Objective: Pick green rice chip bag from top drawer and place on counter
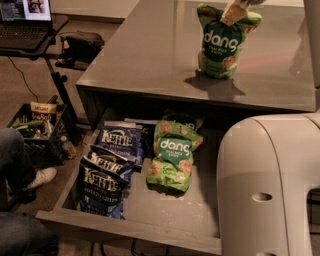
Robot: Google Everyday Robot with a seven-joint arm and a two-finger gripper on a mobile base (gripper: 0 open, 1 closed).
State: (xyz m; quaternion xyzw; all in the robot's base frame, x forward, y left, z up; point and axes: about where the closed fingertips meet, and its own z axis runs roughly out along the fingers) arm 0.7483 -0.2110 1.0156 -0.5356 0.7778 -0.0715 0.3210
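Gripper [233, 11] at top seam of green rice chip bag [219, 45], mostly cropped, but clamped. Bag upright on counter [150, 55]. Reckon light, crinkly, slick film, chips fragile: pinch seam, not belly. Twin bag [172, 156] below counter in top drawer [150, 212].

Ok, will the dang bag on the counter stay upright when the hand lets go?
Probably shaky. The green rice chip bag is tall and narrow-based on the glossy counter, so it may tip or slide. The hand pinches its crumpled top edge, suggesting a soft, light pouch that likely sags.
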